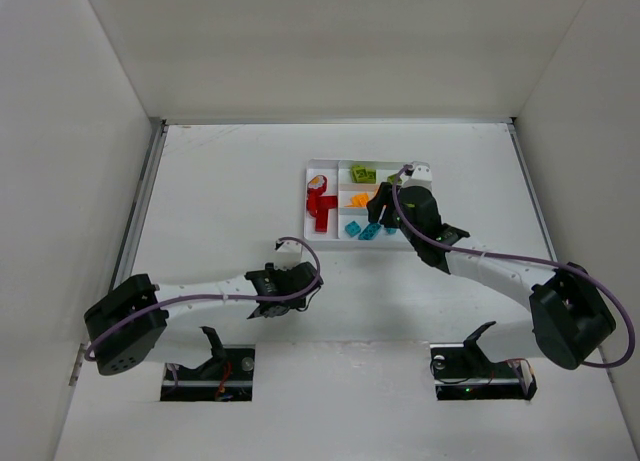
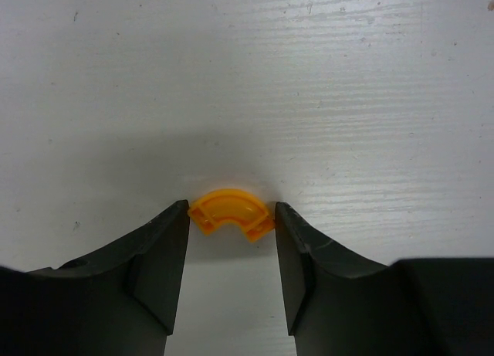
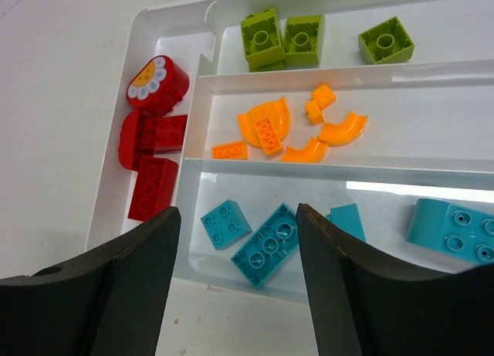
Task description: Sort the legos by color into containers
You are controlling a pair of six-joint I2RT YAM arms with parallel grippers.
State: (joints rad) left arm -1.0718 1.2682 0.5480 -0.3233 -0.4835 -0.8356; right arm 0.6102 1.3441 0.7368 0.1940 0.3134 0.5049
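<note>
left gripper straddles the orange arc lego on the table, pads at both its ends, can't tell if clamped: squeeze square, lift straight, drop it in the tray's middle orange section, avoiding the spread, empty right gripper hovering there.
</note>
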